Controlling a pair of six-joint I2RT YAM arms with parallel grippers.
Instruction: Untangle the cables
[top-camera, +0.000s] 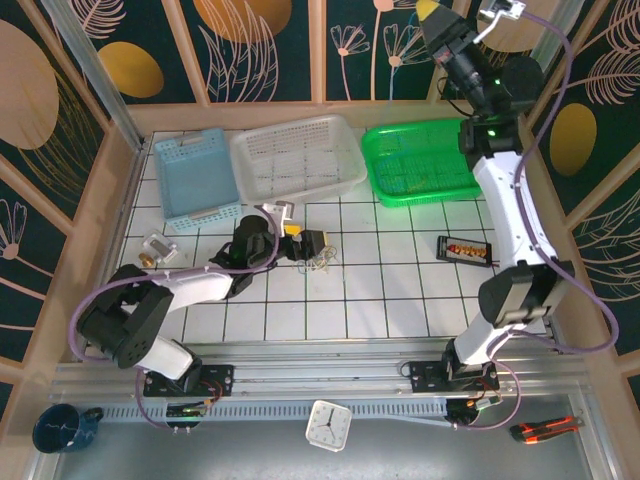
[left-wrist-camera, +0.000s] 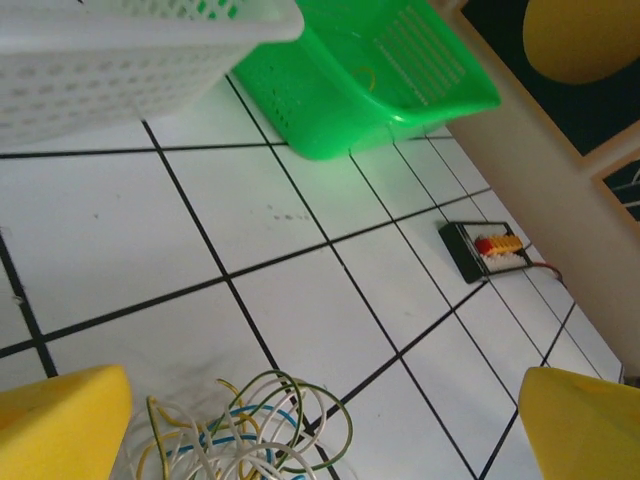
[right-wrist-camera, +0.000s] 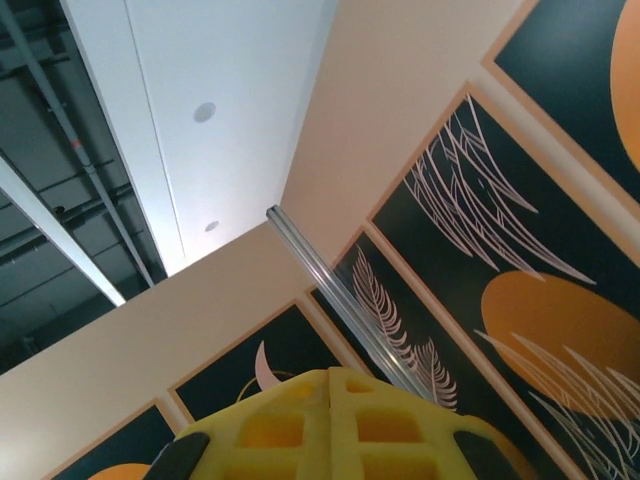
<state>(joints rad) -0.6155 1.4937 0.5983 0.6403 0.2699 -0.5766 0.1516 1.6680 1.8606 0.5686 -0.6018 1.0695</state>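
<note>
Before the left hand (left-wrist-camera: 322, 425), roundly looped cables (left-wrist-camera: 245, 440).

White-tiled tabletop (top-camera: 400, 290) with a black grid, bounded by a low beige rim. Along the far edge, side by side from left to right: blue perforated basket (top-camera: 195, 180), white mesh basket (top-camera: 298, 157), green basket (top-camera: 425, 160). Right of centre, well apart from the baskets: small black connector block (top-camera: 466, 250) with red and yellow parts. Near the middle, flat on the tiles: loose curly clump of thin white, blue and yellow-green cables (left-wrist-camera: 250, 435). Toward the left rim: small metal fitting (top-camera: 157, 247).
</note>
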